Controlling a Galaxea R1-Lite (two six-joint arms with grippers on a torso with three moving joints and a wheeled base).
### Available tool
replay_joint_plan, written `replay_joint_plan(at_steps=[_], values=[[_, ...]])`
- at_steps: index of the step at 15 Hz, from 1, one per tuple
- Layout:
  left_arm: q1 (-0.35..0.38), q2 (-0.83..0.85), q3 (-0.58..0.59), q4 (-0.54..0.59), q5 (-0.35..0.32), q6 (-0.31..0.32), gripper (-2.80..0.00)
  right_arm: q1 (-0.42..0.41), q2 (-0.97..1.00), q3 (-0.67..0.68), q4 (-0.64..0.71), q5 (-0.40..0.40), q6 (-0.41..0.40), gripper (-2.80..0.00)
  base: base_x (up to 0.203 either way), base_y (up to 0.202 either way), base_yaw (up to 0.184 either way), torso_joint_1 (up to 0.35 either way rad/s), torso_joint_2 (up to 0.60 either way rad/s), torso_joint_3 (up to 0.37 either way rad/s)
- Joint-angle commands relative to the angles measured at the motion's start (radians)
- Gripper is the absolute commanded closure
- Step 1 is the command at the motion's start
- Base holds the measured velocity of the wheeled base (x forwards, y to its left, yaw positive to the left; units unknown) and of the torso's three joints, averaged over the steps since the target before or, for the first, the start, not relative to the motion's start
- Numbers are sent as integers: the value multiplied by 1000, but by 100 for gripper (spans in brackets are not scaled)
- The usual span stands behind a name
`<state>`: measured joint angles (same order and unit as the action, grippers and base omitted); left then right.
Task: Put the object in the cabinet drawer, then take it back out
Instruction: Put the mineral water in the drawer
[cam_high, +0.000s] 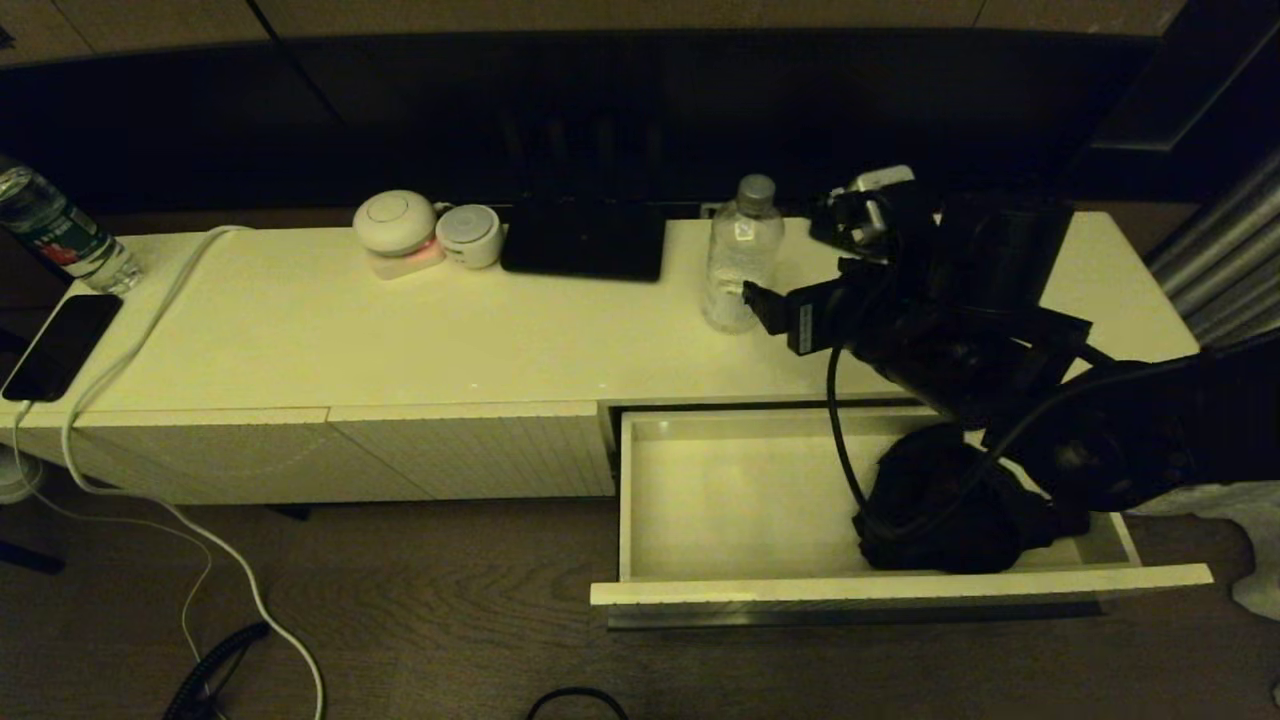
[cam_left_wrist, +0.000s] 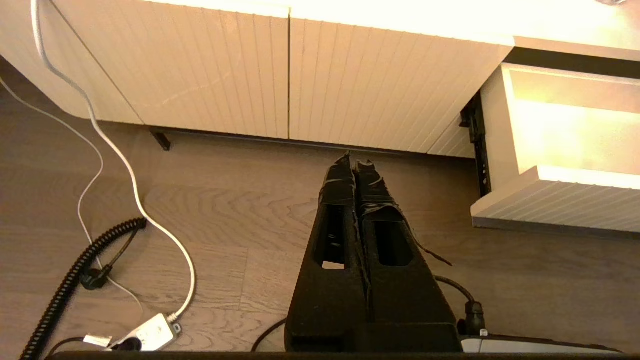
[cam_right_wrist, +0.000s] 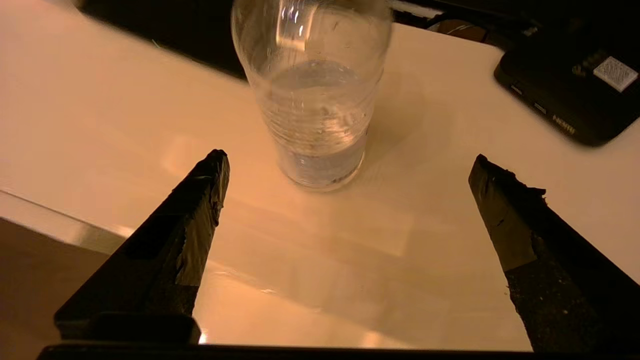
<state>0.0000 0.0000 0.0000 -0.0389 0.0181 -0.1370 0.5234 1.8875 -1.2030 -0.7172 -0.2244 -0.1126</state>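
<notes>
Right gripper (cam_right_wrist: 345, 185) spread wide, grasping nothing, hovers over the cabinet (cam_high: 300, 330) top with the clear water bottle (cam_right_wrist: 315, 95) standing upright just ahead between its fingers (cam_right_wrist: 195, 235), not touching either. Cabinet drawer (cam_high: 740, 500) sits pulled out below, a dark bundle and cable at its right end; black box (cam_right_wrist: 575, 95) lies on the top near the bottle. Left gripper (cam_left_wrist: 356, 167) clenched on nothing, low over the wood floor (cam_left_wrist: 225, 210) beside the ribbed panels (cam_left_wrist: 280, 75).
</notes>
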Motion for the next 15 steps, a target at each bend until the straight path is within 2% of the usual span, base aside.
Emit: replay_joint_plan(at_steps=[1,4,7,13,15], values=[[0,-2,0,0,0,-1,0,5,78,-33,-28,-8,-52,-280,0,0,0,0,0,0],[0,-2,0,-1,0,-1,0,18,152,-92,-108,-17,-79,-280,0,0,0,0,0,0],[0,-2,0,1,0,-1,0,27,217,-188,-148,-46,-179,-280,0,0,0,0,0,0],[0,-2,0,-1,0,-1,0,30,368,-327,-243,-82,-212,-280,0,0,0,0,0,0],[0,-2,0,-1,0,-1,0,25,415,-388,-292,-85,-258,-280,0,0,0,0,0,0]])
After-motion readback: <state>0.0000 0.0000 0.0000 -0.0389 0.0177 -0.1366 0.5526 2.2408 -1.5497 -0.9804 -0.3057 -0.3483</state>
